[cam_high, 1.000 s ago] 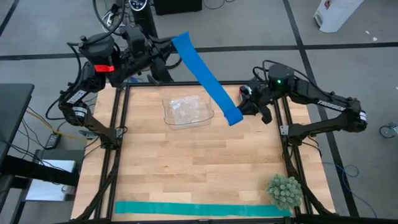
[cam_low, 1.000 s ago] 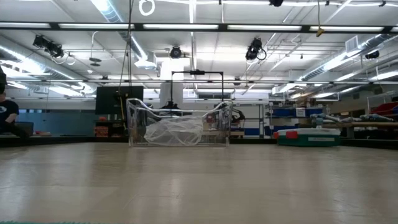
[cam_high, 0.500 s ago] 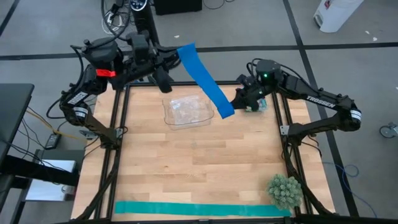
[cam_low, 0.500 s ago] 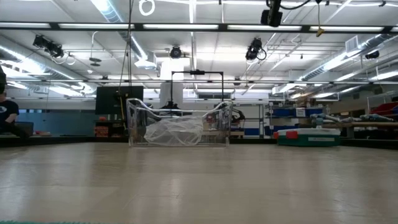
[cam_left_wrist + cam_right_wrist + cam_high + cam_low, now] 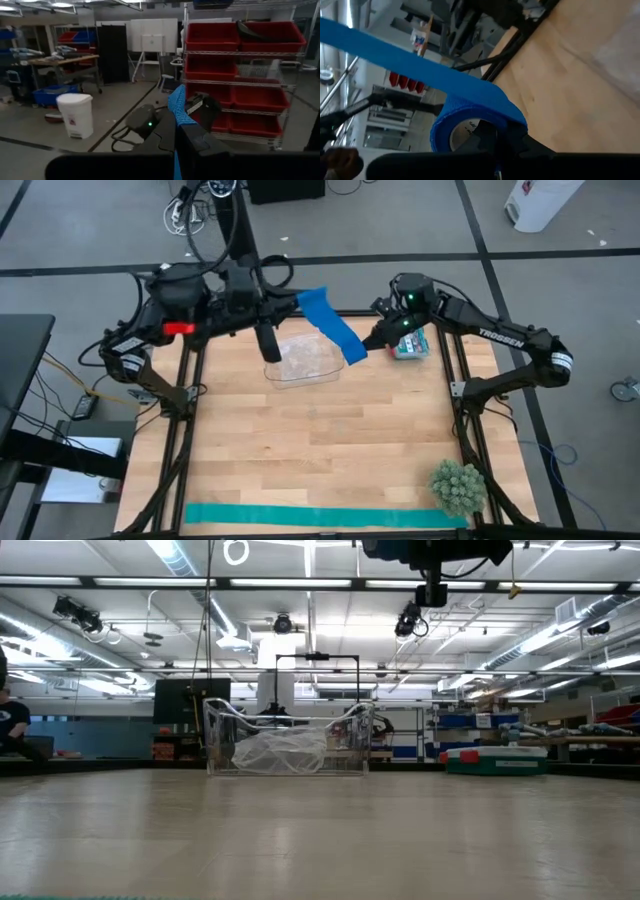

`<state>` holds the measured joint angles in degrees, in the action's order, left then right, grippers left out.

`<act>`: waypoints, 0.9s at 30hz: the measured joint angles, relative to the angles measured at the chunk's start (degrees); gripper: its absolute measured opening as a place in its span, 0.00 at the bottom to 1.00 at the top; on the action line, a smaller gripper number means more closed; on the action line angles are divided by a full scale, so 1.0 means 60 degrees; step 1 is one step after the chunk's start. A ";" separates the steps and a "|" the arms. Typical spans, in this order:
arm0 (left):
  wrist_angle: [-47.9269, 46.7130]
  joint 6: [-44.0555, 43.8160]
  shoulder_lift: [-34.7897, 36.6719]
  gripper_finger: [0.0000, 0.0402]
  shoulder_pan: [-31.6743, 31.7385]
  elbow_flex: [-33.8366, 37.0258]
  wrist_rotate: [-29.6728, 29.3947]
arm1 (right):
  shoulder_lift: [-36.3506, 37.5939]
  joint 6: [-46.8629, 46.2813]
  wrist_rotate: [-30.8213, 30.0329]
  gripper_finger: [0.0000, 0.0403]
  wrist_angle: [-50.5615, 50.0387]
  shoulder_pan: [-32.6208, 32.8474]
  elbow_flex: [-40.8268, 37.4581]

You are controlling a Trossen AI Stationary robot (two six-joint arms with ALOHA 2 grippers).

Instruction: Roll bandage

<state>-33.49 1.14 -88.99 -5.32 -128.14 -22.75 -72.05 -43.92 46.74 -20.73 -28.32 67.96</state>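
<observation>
The royal-blue bandage (image 5: 333, 328) hangs in the air over the table's far part, a short, slightly slack strip between my two grippers. My left gripper (image 5: 296, 302) is shut on its far end. My right gripper (image 5: 368, 345) is shut on the rolled end, a small blue roll (image 5: 465, 131) with a pale core. The strip runs from the roll off toward the left arm (image 5: 380, 50). In the left wrist view the strip (image 5: 176, 107) stands edge-on beyond the fingers, with the right arm behind it. My left gripper pinches the strip's free end (image 5: 175, 150) between its two fingers, coming level from the table's left. The end is lifted clear and the strip runs a little slack toward the right arm. My right gripper holds the roll (image 5: 485, 120) between its fingers from the table's right. The fingers hide the exact place. The roll is clear of the table.
A clear plastic container (image 5: 303, 358) holding crumpled clear film stands below the bandage, also in the low view (image 5: 290, 745). A small box (image 5: 411, 346) sits at the right rail. A teal-green strip (image 5: 320, 516) lies along the near edge, beside a green spiky ball (image 5: 458, 488).
Both grippers have drawn together. The left has gone toward the table's right and near edges, the right toward the left and far edges. The free blue strip between them has become much shorter and a little slack, clear of the table.
</observation>
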 joint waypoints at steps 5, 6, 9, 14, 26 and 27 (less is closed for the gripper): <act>0.0140 0.0155 -0.0109 0.02 -0.0440 0.0000 -0.0421 | -0.0004 -0.0010 0.0004 0.00 0.0008 -0.0680 0.0002; 0.0159 0.0144 -0.0169 0.02 -0.0503 0.0000 -0.0421 | -0.0004 -0.0013 0.0004 0.00 0.0011 -0.0804 0.0002; 0.0390 0.0075 -0.0410 0.02 -0.0610 0.0000 -0.0378 | -0.0007 -0.0140 0.0000 0.00 -0.0004 -0.1091 0.0000; 0.0559 0.0030 -0.0809 0.02 -0.0708 0.0000 0.0175 | -0.0007 -0.0259 0.0000 0.00 0.0001 -0.1432 0.0000; 0.0676 -0.0200 -0.1810 0.02 -0.1087 0.0000 0.0867 | -0.0007 -0.1319 -0.0539 0.00 0.1273 -0.2182 0.0002; 0.0647 -0.0238 -0.1826 0.02 -0.1131 0.0002 0.0882 | -0.0007 -0.1537 -0.0467 0.00 0.1488 -0.2252 0.0000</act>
<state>-29.61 -0.28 -99.95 -12.11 -128.12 -17.46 -72.10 -53.14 43.94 -11.80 -41.83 67.96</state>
